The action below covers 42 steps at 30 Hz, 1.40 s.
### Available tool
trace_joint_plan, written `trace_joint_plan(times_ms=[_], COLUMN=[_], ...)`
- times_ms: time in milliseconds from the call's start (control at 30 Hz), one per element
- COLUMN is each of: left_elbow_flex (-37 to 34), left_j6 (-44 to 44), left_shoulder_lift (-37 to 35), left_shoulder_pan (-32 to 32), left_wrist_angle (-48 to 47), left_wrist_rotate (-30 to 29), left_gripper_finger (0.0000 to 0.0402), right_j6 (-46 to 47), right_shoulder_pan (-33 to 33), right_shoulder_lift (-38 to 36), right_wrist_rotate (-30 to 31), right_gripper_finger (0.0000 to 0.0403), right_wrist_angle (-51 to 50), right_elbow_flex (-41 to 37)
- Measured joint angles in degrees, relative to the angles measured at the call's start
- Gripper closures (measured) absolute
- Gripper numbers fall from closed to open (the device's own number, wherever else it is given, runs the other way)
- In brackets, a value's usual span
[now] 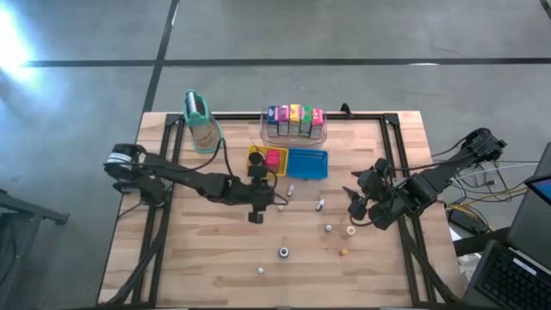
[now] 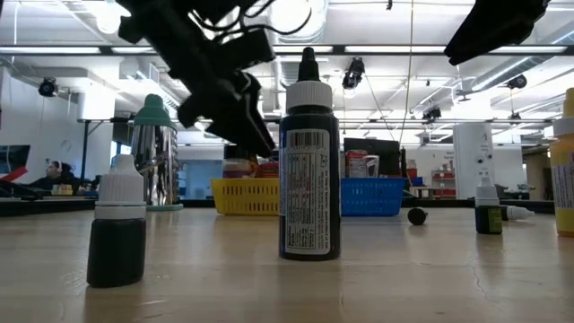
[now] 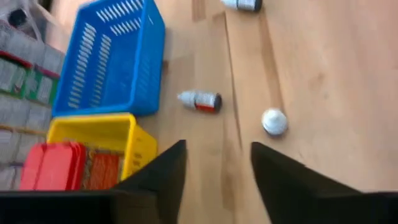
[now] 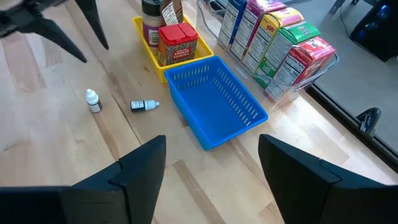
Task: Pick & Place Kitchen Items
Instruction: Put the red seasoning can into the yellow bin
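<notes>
While the left gripper (image 1: 256, 215) hovered empty with fingers parted, a small dropper bottle (image 3: 200, 101) lay just ahead, the red block (image 3: 53, 166) sitting in the yellow tray (image 3: 138, 142) beside it; the right gripper (image 1: 357, 207) waited, spread wide and empty.

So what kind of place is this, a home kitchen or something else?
Probably a robotics lab or workshop, not a kitchen: the wooden table stands on bare concrete, the low view shows an open hall with ceiling strip lights, and laptops and loose cables sit beside the right arm.
</notes>
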Motion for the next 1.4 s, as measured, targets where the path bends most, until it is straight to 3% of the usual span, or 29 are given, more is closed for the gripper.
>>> trace_joint_plan(times_ms=[133, 333, 700, 1067, 1400], left_elbow_flex=[-1.28, -1.93, -1.93, -1.89, -1.92], left_j6=[3.34, 3.42, 3.83, 5.32, 5.33], left_shoulder_lift=[1.14, 2.95, 7.34, 11.48, 11.84], left_shoulder_pan=[2.04, 6.86, 10.92, 11.44, 12.05], left_wrist_angle=[2.68, 6.44, 9.65, 15.7, 19.79], left_wrist_rotate=[0.74, 7.84, 9.32, 2.58, 1.93], left_gripper_finger=[0.03, 0.0392, 0.0398, 0.04, 0.04], right_j6=[-0.02, -0.21, -0.47, -0.47, -0.47], right_shoulder_pan=[0.0, -0.04, -0.04, 0.02, 0.0], right_shoulder_lift=[0.0, 0.0, 0.0, 0.0, 0.0], right_wrist_rotate=[0.23, 0.25, 0.43, 0.43, 0.43], right_gripper_finger=[0.0173, 0.0193, 0.0221, 0.0243, 0.0256], right_wrist_angle=[0.06, 0.02, 0.02, 0.02, 0.02], right_elbow_flex=[0.0, -0.07, -0.07, -0.07, -0.07])
